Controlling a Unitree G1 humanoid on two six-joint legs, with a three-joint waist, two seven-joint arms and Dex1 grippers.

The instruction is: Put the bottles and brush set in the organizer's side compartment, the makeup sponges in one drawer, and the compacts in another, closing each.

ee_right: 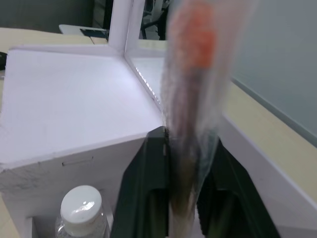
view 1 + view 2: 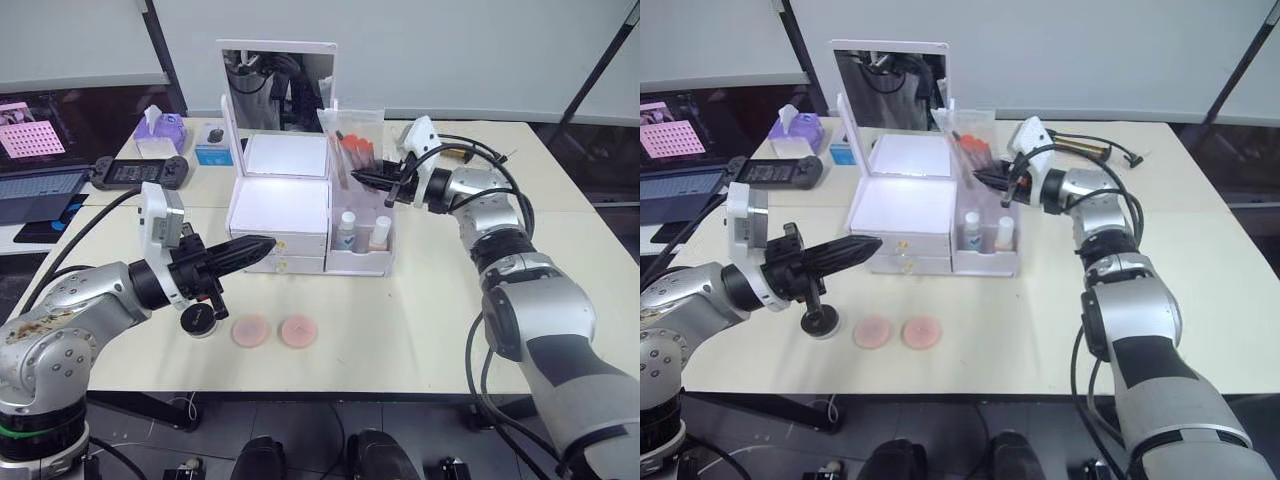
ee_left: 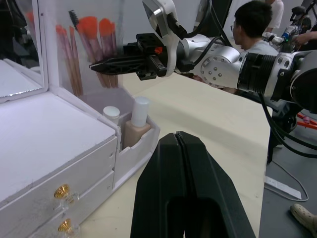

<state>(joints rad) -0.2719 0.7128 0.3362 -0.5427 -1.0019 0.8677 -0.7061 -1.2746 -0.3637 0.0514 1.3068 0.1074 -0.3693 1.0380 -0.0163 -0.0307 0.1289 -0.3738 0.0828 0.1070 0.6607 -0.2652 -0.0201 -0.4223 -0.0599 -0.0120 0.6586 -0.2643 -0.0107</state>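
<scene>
Here the right tool point(image 2: 368, 178) is clamped on the brush set point(image 2: 357, 148), a clear sleeve of orange-tipped brushes, and holds it upright over the side compartment point(image 2: 360, 258) at the organizer's point(image 2: 288, 215) three o'clock side. The right wrist view shows the sleeve pinched between the two black fingers, its lower end already down among the compartment walls. Two bottles point(image 2: 347, 231) stand inside, toward the front.

The step in hand looks like seating the brush set. To do it well, I would keep the sleeve vertical and lower it straight into the rear of the compartment, behind the bottles, so its foot does not knock their caps. Release should wait until the base bears on the floor of the compartment; letting go early risks the tall sleeve tipping toward twelve o'clock against the mirror point(image 2: 278, 85) or out over the wall. Then the tool should back out toward three o'clock, clear of the brush tips.

The left tool point(image 2: 262, 245) hangs with its fingers together and empty, near the drawer fronts point(image 2: 285, 254) at the organizer's seven o'clock. Both drawers appear shut. On the bench point(image 2: 440, 310), at six o'clock of the organizer, lie two round pink items point(image 2: 275, 331) side by side and a small dark round item point(image 2: 197, 320) just beside them; which are sponges and which compacts I cannot tell.
</scene>
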